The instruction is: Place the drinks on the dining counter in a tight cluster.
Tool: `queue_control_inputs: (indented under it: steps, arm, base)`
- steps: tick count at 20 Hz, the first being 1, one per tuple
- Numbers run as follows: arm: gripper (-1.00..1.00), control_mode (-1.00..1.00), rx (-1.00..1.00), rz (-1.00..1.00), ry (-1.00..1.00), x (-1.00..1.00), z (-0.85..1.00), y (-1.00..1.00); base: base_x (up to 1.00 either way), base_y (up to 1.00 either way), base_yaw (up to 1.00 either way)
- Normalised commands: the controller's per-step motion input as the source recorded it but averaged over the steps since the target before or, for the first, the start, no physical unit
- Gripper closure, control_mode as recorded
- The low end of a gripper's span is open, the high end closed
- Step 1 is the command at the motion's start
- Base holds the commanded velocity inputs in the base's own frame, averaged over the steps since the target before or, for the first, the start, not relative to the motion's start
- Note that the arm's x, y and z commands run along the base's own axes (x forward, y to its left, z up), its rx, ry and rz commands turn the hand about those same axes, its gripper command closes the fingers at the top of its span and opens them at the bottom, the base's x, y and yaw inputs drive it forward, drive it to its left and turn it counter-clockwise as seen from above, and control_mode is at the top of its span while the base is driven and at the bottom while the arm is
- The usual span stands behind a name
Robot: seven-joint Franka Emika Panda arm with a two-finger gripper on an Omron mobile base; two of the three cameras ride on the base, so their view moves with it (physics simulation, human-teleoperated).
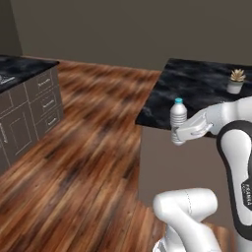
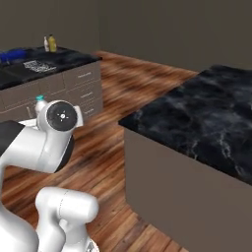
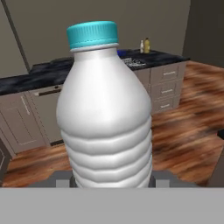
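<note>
Nearest: water bottle [image 3: 105, 113], upright, blue cap on top, clamped low on its body by the gripper [image 1: 181, 135]; jaws closed against its sides. Held in the air just off the near corner of the dining counter [image 1: 197, 93], not yet over the slab and not set down.

Beyond the bottle: dining counter, black marble with white veins, bare of drinks as far as visible. Small potted plant [image 1: 236, 81] standing toward the far right part of that counter.

Well away from the dining counter, across the wood floor [image 1: 88, 142]: kitchen counter [image 2: 54, 61] on grey cabinets. At its far end, side by side: slim white bottle [image 2: 46, 44] and yellow-orange juice jug [image 2: 51, 43], both upright, both untouched.

Judged progress: early. First of three drinks in hand, none placed. Left to do: lower the water bottle onto the slab, then fetch the white bottle and the jug and stand them close beside it.
</note>
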Motion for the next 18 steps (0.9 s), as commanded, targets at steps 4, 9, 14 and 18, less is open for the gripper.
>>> queue_control_inputs:
  steps: [4,9,14,18]
  arm:
    - [1.00,1.00,0.00,0.00,0.00,0.00,0.00,0.00]
    - [1.00,1.00,0.00,0.00,0.00,0.00,0.00,0.00]
    - [1.00,1.00,0.00,0.00,0.00,0.00,0.00,0.00]
    - [1.00,1.00,0.00,0.00,0.00,0.00,0.00,0.00]
  base:
    - [0.90,0.95,-0.28]
    - [0.60,-0.12,0.17]
    - [0.75,-0.51,0.45]
    - [1.00,-0.25,0.27]
